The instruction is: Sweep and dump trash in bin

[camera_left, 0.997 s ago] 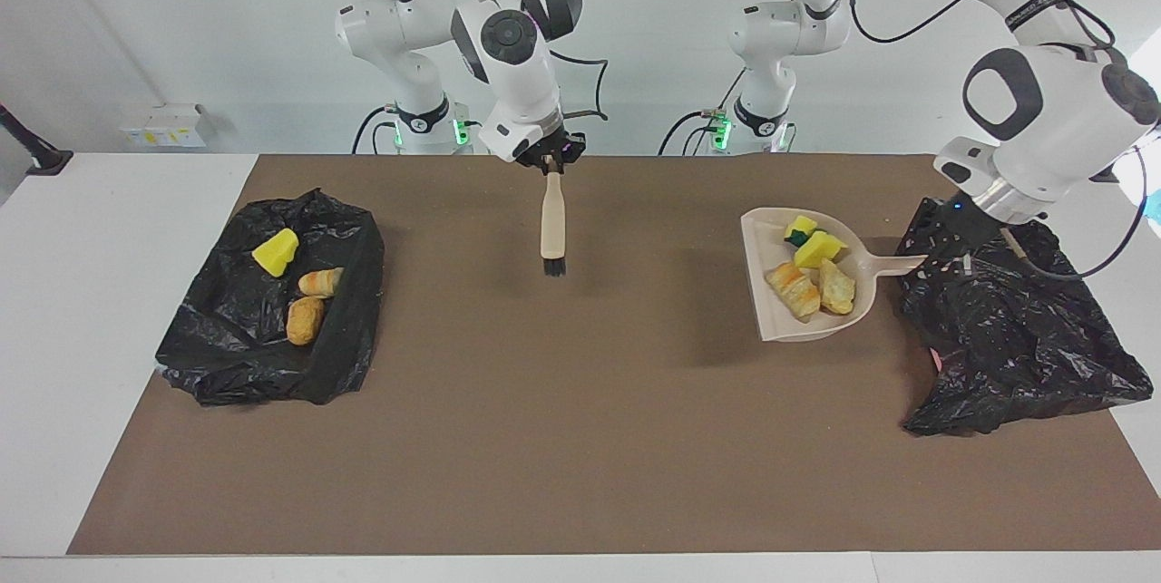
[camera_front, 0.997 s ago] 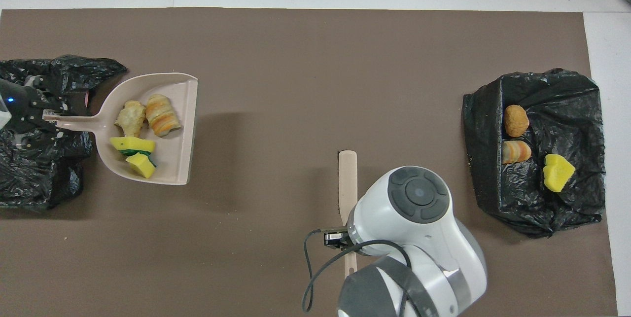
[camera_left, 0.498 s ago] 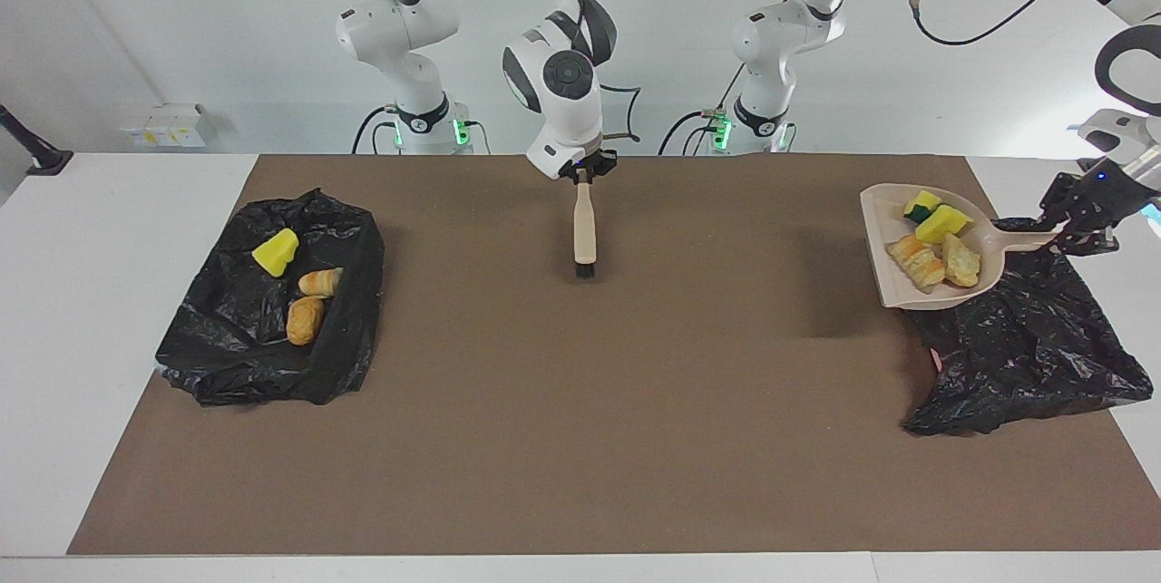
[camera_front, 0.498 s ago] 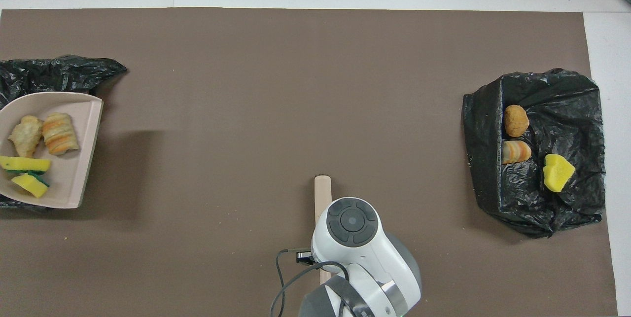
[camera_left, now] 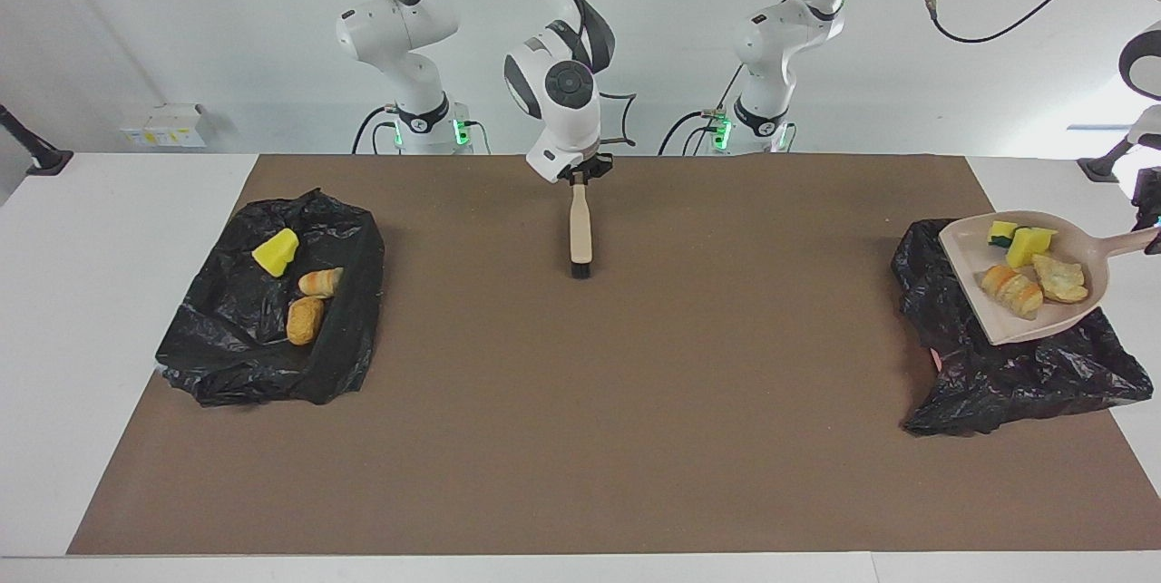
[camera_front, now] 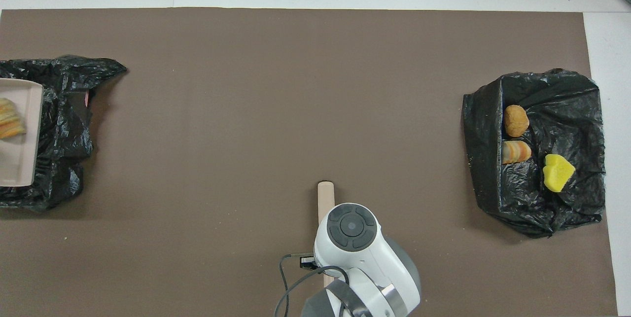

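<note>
A beige dustpan [camera_left: 1016,315] hangs tilted over the crumpled black bin bag [camera_left: 1007,374] at the left arm's end of the table. In it lies trash: yellow sponge pieces [camera_left: 1027,244] and two bread-like chunks [camera_left: 1011,291]. My left gripper [camera_left: 1156,237] is shut on the dustpan's handle, mostly cut off by the view's edge. In the overhead view only the dustpan's lip [camera_front: 19,159] and one chunk [camera_front: 10,124] show. My right gripper [camera_left: 580,177] is shut on the handle of the beige brush [camera_left: 580,234], which hangs bristles-down over the mat.
At the right arm's end of the table stands a second black-lined bin [camera_left: 236,356]. It holds a yellow sponge piece [camera_left: 275,252] and two bread-like chunks [camera_left: 305,318]. A brown mat [camera_left: 580,402] covers the table between the two bags.
My left arm has carried the loaded dustpan from the mat toward its end of the table, over the black bag. My right arm shifted the brush slightly sideways and lower.
</note>
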`<act>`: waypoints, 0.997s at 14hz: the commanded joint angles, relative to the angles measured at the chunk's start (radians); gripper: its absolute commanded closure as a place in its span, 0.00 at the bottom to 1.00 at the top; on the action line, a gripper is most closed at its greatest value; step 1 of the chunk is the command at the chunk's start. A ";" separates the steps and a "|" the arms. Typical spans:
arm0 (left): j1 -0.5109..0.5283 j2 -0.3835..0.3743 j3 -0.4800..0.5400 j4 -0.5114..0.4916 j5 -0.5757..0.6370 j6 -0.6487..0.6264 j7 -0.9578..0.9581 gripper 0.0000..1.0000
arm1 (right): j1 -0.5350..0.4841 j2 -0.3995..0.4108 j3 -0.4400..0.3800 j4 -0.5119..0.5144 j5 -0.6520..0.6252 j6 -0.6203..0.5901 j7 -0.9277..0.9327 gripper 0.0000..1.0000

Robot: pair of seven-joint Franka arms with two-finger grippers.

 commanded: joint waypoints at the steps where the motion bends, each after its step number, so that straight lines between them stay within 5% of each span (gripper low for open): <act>1: -0.023 0.011 -0.005 0.017 0.198 0.005 -0.170 1.00 | 0.015 -0.020 0.000 -0.035 0.011 0.021 0.003 0.91; 2: -0.047 0.007 -0.005 0.014 0.273 -0.007 -0.234 1.00 | 0.014 -0.014 -0.002 -0.029 0.011 0.021 -0.002 0.63; 3: -0.070 -0.001 -0.005 -0.002 0.338 -0.018 -0.273 1.00 | 0.011 -0.008 -0.003 -0.021 0.008 0.023 -0.002 0.22; 4: -0.075 -0.004 -0.005 -0.006 0.372 -0.019 -0.296 1.00 | 0.009 -0.005 -0.005 -0.012 -0.010 0.032 -0.006 0.00; 11: -0.141 -0.041 -0.005 0.038 0.519 -0.070 -0.346 1.00 | -0.133 0.029 -0.011 0.127 -0.185 0.129 -0.035 0.00; 14: -0.160 -0.059 -0.016 0.085 0.521 -0.194 -0.327 1.00 | -0.225 0.029 -0.011 0.186 -0.239 0.127 -0.040 0.00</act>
